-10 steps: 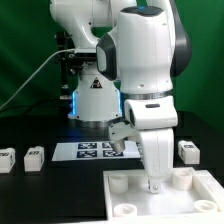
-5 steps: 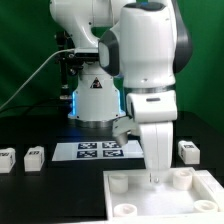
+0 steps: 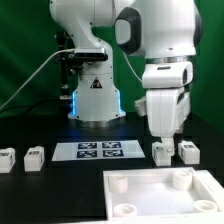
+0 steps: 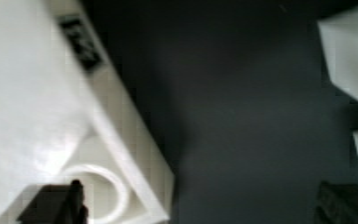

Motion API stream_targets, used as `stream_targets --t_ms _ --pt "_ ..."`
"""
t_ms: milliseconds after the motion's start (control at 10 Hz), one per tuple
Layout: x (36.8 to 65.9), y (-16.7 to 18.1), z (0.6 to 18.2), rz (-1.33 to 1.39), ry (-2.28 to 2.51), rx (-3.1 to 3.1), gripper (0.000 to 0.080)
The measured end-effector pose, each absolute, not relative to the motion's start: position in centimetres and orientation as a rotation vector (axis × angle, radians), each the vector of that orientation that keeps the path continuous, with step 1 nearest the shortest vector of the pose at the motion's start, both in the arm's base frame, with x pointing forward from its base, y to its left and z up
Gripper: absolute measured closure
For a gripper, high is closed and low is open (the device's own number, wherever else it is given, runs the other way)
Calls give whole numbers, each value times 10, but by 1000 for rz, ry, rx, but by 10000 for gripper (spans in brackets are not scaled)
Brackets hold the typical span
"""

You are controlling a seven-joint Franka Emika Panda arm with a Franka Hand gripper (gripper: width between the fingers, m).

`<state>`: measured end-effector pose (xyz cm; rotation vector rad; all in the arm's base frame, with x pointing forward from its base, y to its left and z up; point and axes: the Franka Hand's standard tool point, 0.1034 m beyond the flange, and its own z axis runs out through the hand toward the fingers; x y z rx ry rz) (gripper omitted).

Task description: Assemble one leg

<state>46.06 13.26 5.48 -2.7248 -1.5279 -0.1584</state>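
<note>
Tool point(image 3: 163, 140) spread wide and empty, hovered close above the leg point(image 3: 161, 153) on the bench point(image 3: 60, 185); judged it light, stiff, slick plastic, best pinched across opposite flat sides.

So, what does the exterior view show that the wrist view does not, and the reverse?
Only the exterior view shows the arm's body, the marker board and two legs at that view's left. Only the wrist view shows a black tag on the plate, close up. Both show the open gripper, a round socket in the plate, and the black table.
</note>
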Motion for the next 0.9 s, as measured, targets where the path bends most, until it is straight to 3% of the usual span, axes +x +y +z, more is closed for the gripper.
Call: stream_targets --t_ms 300,900 --pt "444 170 51 -132 -944 -2942 151" --pt "439 177 49 -59 -123 -3035 151"
